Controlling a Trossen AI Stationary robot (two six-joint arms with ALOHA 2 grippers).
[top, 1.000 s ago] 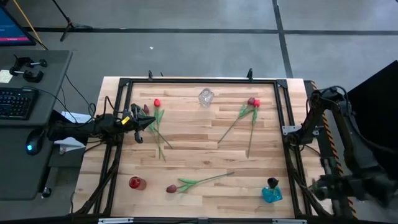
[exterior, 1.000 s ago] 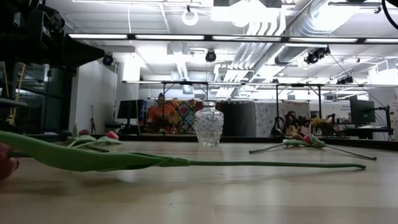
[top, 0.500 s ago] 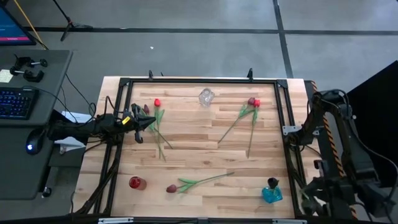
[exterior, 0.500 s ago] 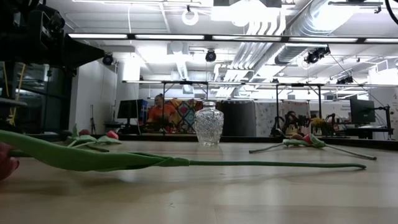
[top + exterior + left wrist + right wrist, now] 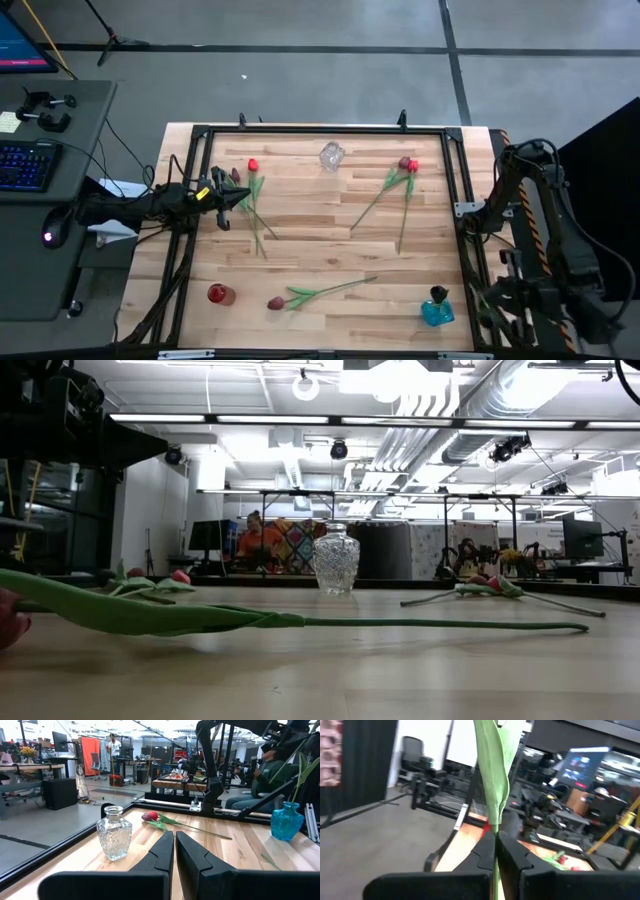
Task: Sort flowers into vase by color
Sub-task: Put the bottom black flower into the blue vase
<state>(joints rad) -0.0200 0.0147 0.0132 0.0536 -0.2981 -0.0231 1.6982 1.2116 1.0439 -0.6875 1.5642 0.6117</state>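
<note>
Flowers lie on the wooden table: a red one (image 5: 252, 165) and a maroon one (image 5: 236, 175) at the left, two (image 5: 408, 165) at the far right, and one (image 5: 276, 302) near the front edge. A clear glass vase (image 5: 331, 156) stands at the far middle, a red vase (image 5: 219, 294) at the near left and a blue vase (image 5: 437, 312) at the near right. My left gripper (image 5: 174, 840) waits shut and level at the table's left edge. My right gripper (image 5: 495, 839), beyond the near right corner, is shut on a green flower stem; its head is out of view. My right gripper pinches the flower's thin green stem (image 5: 495, 851) between its two fingers. The stem runs through the gap, and a long green leaf (image 5: 492, 765) stands out past the fingertips. The flower is lifted clear of the table.
A black metal frame (image 5: 452, 190) runs around the tabletop. The blue vase holds a dark flower (image 5: 438, 293). A desk with a keyboard (image 5: 25, 165) stands left of the table. A person sits behind the table in the low view.
My right arm has shifted a little toward the blue vase, its wrist rolling somewhat, with the flower still pinched. The left arm and the flowers on the table have stayed where they were.
</note>
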